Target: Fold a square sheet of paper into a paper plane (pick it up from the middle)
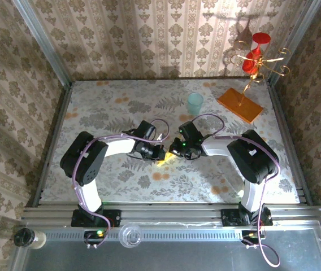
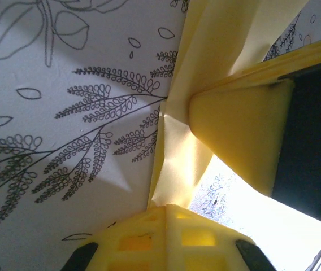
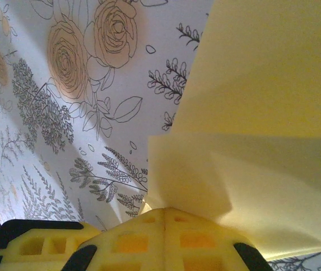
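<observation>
The square sheet of paper (image 1: 163,160) is thin and yellow, and only a sliver of it peeks out under the two grippers at the table's middle. It is creased and folded over itself; how far it has the paper plane's shape I cannot tell. My left gripper (image 1: 157,151) is shut, pinching a folded edge of the paper (image 2: 177,164) at its fingertips (image 2: 149,226). My right gripper (image 1: 175,149) is shut on layered folds of the paper (image 3: 251,141), which rise from its closed fingertips (image 3: 132,231). The two grippers nearly touch. The right one's yellow finger (image 2: 242,135) looms in the left wrist view.
A pale teal cup (image 1: 195,103) stands behind the grippers. Further right lies an orange slab (image 1: 239,105) with a gold stand holding red pieces (image 1: 254,56). The floral tablecloth (image 1: 109,107) is walled at the back and sides, with a metal rail (image 1: 166,214) at the near edge.
</observation>
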Tool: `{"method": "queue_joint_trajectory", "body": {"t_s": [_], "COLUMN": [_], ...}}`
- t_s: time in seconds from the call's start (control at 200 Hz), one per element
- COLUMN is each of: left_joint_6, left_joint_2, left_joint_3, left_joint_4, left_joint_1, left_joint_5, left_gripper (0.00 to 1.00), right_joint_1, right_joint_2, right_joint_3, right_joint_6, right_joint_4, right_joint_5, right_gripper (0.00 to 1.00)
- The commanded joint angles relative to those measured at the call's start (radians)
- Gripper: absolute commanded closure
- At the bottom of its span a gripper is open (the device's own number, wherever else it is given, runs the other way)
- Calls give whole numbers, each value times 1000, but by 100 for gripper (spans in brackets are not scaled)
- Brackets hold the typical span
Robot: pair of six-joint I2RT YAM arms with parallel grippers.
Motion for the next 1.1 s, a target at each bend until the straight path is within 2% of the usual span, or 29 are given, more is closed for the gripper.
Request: {"method": "queue_joint_trajectory", "body": {"t_s": [0.0,0.145,0.375,0.905,1.095], "left_joint_6": [-8,-14,-86,-89,-86], "left_joint_2": [18,-12,-31,47,46], "left_joint_3": [-35,-23,-5,-15,-24], "left_joint_4": [-40,-17,134,57,25], "left_joint_1": [5,18,18,16,16], "left_joint_5": [-27,-9,69,11,-14], "left_gripper": [97,97,93,95,96], "right_joint_1": [-20,-29,-29,-32,-48], "right_joint_2": [28,31,33,-1,-45], "right_joint_3": [-40,-57,-65,-52,-43], "right_joint_6": [-12,-15,-11,-14,-51], "right_joint_4": [-25,-11,26,47,36], "right_joint_5": [48,43,21,-2,30], "right_gripper": [98,98,98,97,96]}}
